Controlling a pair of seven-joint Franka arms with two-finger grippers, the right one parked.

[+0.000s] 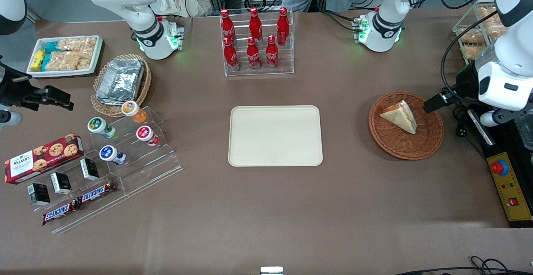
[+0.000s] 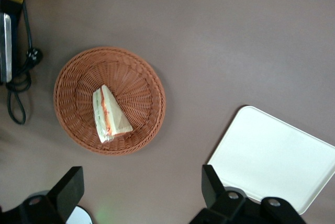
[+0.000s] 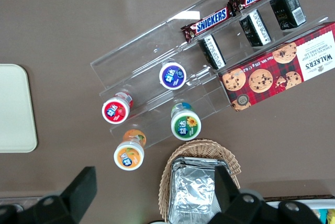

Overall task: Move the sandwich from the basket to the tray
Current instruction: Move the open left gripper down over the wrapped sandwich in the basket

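Gripper point(image 2: 141, 195) held high above the table, at the working arm's end, beside the basket point(image 1: 406, 125). Jaws wide apart, nothing between them. In the wrist view both fingers point(image 2: 68, 187) frame bare table; the basket sits clear of the gap, not under it.

Sandwich point(image 1: 400, 116): one wedge, lying in the basket, roughly central, resting on the weave. Not touching the gripper. Its filling edge, with orange-red stripes, shows along one long side. In the front view the long axis runs diagonally: one narrow end lies nearer the front camera, the broad end farther from it. Lies flat-ish on one bread face, slightly tilted with the basket's slope.

Tray point(image 1: 275, 136): one, at table centre, well apart from the basket, nothing on it. Its long side runs across the table.

Counts:
- sandwich 1, basket 1, tray 1
- cola bottles point(image 1: 254, 38) 6, in a clear rack, farther from the front camera than the tray
- yoghurt cups point(image 3: 152, 114) 4, on a clear stepped stand toward the parked arm's end
- Snickers bars point(image 1: 79, 202) 2
- biscuit box point(image 1: 43, 157) 1
- foil container point(image 1: 120, 79) 1, in a tan basket
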